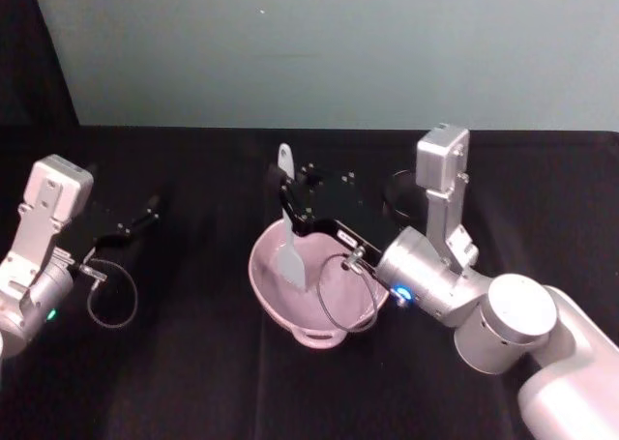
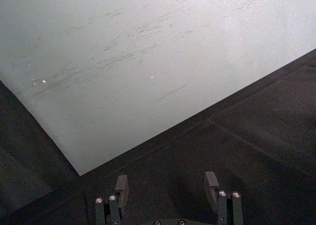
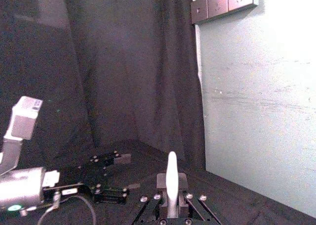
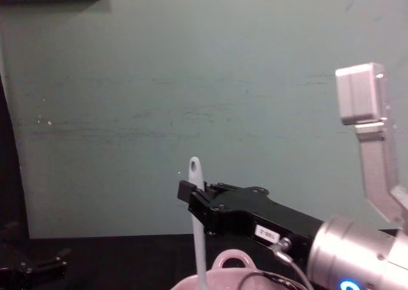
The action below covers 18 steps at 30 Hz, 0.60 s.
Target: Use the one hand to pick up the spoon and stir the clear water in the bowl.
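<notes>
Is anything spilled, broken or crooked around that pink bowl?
Nothing stands out. The black right gripper holds the long white plastic spoon nearly upright, scoop inside the pale pink ceramic bowl. No spill shows on the black tablecloth. The left gripper sits open at the left.

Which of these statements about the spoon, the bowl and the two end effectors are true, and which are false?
1. The right end effector is shut on the spoon. True.
2. The spoon lies flat beside the bowl. False: it stands nearly upright, scoop down inside the bowl.
3. The left end effector grips the bowl's loop handle. False: it is open, off to the left, apart from the bowl.
4. The bowl is pale pink. True.
</notes>
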Available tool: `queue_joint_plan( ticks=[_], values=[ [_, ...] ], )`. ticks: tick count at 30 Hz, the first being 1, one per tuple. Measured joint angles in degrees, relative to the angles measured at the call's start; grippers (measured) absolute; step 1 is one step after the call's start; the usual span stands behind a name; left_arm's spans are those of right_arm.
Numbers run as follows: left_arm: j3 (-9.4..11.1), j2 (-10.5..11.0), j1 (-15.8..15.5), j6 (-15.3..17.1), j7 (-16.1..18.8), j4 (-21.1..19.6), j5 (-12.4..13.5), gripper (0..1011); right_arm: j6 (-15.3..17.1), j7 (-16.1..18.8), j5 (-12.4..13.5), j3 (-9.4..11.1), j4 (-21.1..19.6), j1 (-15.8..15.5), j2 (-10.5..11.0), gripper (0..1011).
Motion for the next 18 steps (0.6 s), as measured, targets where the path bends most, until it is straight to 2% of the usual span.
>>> queue_joint_plan(
  ticks=[9,15,18],
  values=[
    [0.0,0.0,0.0,0.0,0.0,0.0,0.0,1011,-3.7,-1.5,-2.6,-0.5,7.3,4.2,-2.7,117],
    [0.0,0.0,0.0,0.0,0.0,0.0,0.0,1011,-6.2,-2.9,-4.5,0.7,10.6,5.7,-3.5,116],
    [0.0,0.0,0.0,0.0,0.0,0.0,0.0,1011,-7.0,-3.6,-5.2,1.4,11.0,5.8,-3.5,116]
  ],
)
